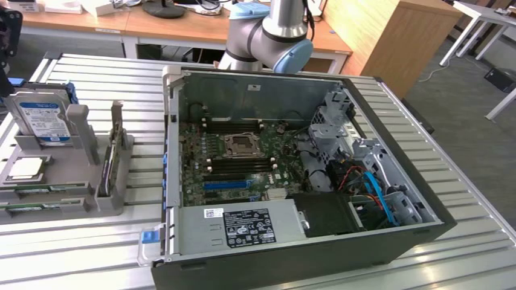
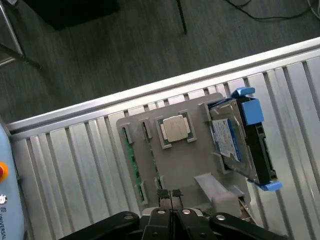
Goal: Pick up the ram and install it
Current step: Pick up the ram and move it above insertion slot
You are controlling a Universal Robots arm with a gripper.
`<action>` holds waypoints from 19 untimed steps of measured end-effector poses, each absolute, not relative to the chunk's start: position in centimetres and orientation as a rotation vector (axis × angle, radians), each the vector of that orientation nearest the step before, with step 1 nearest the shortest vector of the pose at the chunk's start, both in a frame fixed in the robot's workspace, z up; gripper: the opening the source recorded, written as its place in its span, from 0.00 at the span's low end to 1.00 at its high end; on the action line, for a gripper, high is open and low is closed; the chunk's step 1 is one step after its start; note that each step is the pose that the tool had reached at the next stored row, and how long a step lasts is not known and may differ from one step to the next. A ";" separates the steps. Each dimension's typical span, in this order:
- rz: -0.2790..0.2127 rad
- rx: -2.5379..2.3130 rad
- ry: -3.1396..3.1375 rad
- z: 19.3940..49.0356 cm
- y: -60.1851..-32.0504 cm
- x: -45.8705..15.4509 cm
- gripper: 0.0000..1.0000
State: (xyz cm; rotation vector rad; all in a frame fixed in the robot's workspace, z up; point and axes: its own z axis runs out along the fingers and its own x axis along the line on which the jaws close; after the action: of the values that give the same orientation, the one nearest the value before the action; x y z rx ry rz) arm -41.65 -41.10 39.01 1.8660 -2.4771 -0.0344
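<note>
My jaws are pressed together, empty, above the grey plastic holder tray on the ribbed metal counter. The thin green ram stick lies slotted along that tray's edge.

From my screen the arm has a brushed silver tube running into rounded pale grey joints, each closed with a glossy light-blue cap. On the wrist view I see the gripper in matt black: two slim fingers with small square tips, carried on curved black links with round, silver-rimmed pivot pins. A pale blue cover carries dark lettering and an orange-red dot.
</note>
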 end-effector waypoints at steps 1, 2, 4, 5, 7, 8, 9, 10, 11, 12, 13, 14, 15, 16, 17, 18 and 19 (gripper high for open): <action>-0.034 1.888 -2.460 39.0 -41.1 -41.7 0.11; -0.033 1.910 -2.443 39.0 -41.1 -41.7 0.11; -0.032 1.955 -2.406 39.0 -41.1 -41.7 0.11; -0.032 1.977 -2.388 39.0 -41.1 -41.7 0.11; -0.030 2.017 -2.354 39.0 -41.1 -41.7 0.11; -0.030 2.028 -2.345 39.0 -41.1 -41.7 0.11; -0.030 2.033 -2.340 39.0 -41.1 -41.7 0.11; -0.030 2.035 -2.338 39.0 -41.1 -41.7 0.11; -0.030 2.035 -2.338 39.0 -41.1 -41.7 0.11; -0.030 2.037 -2.337 39.0 -41.1 -41.7 0.11; -0.030 2.039 -2.335 39.0 -41.1 -41.7 0.11; -0.029 2.046 -2.328 39.0 -41.1 -41.7 0.11; -0.029 2.059 -2.317 39.0 -41.1 -41.7 0.11; -0.028 2.075 -2.303 39.0 -41.1 -41.7 0.11; -0.028 2.092 -2.287 39.0 -41.1 -41.7 0.11; -0.028 2.108 -2.272 39.0 -41.1 -41.7 0.11; -0.027 2.118 -2.263 39.0 -41.1 -41.7 0.11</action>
State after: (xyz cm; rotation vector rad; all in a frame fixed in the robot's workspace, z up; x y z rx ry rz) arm -41.65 -41.10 38.99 2.1179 -2.2630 -0.0273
